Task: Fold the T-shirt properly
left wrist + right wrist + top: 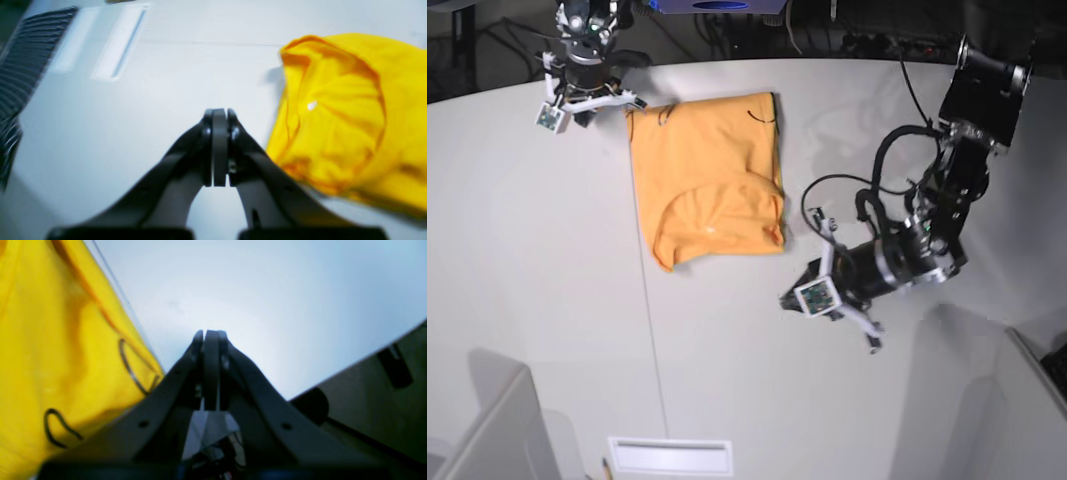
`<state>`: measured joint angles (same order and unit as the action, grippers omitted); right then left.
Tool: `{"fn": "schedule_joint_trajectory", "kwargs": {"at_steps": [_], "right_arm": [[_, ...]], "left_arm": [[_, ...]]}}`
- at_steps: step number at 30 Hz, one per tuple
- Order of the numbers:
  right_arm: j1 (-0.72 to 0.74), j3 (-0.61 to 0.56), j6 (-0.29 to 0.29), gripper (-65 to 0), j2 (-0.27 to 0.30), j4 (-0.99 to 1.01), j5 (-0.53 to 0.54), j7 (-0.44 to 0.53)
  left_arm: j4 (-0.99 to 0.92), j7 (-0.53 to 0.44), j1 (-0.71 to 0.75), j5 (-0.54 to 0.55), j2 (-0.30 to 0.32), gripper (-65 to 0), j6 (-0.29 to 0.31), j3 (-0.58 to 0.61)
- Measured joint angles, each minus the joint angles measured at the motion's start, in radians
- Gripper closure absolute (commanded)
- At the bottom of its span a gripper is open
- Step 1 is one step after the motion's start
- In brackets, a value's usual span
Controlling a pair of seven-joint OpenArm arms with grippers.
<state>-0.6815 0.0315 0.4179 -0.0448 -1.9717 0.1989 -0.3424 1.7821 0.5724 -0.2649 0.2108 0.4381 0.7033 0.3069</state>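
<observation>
The yellow-orange T-shirt point(712, 180) lies partly folded on the white table point(547, 280), at the back middle, its lower part doubled over. My left gripper point(789, 300) is shut and empty, just right of and in front of the shirt; in the left wrist view it point(219, 113) hovers over bare table with the shirt's bunched fold point(350, 116) to its right. My right gripper point(585, 103) is shut and empty by the shirt's far left corner; in the right wrist view it point(210, 335) is beside the shirt edge point(50, 340), not touching it.
A white slotted panel point(670, 455) is set in the table's front edge, also in the left wrist view point(120, 43), beside a dark ribbed surface point(30, 60). Grey boxes stand at the front left point(487, 420) and front right point(987, 380). Cables lie along the back edge point(847, 40).
</observation>
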Motion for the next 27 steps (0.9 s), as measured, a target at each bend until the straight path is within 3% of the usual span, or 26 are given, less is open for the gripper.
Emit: {"fn": "schedule_joint_trajectory", "kwargs": {"at_steps": [4, 7, 10, 14, 19, 21, 24, 27], "right_arm": [[-0.032, 0.001, 0.0, 0.0, 0.024, -0.014, 0.001, 0.0], [-0.106, -0.001, -0.008, 0.0, 0.017, -0.036, 0.005, 0.0], [-0.16, -0.001, -0.002, 0.0, 0.019, -0.037, 0.004, 0.003], [-0.248, -0.027, -0.001, 0.0, 0.026, -0.039, 0.003, 0.006], [-0.341, -0.084, -0.007, 0.0, 0.045, -0.039, 0.003, 0.004], [-0.375, -0.12, -0.007, 0.0, 0.07, -0.038, 0.003, 0.003], [-0.395, -0.204, -0.006, 0.0, 0.13, -0.013, -0.005, -0.012], [-0.335, -0.32, -0.008, 0.0, 0.17, 0.085, -0.003, -0.108]], "left_arm": [[0.122, 0.023, 0.252, -0.115, 0.064, 0.0, -0.003, -0.172], [0.168, -0.002, 0.492, -0.11, 0.133, 0.0, -0.001, -0.283], [0.169, -0.014, 0.73, -0.085, 0.147, 0.0, -0.005, -0.416], [0.185, -0.163, 1.025, -0.029, 0.141, 0.0, -0.003, -0.562], [0.182, -0.298, 1.275, -0.099, 0.144, 0.0, -0.005, -0.605], [0.171, -0.301, 1.332, -0.129, 0.143, 0.0, -0.006, -0.601], [0.1, -0.304, 1.348, -0.135, 0.134, 0.0, -0.014, -0.526], [-0.076, -0.32, 1.293, -0.132, 0.13, 0.0, -0.01, -0.402]]}}
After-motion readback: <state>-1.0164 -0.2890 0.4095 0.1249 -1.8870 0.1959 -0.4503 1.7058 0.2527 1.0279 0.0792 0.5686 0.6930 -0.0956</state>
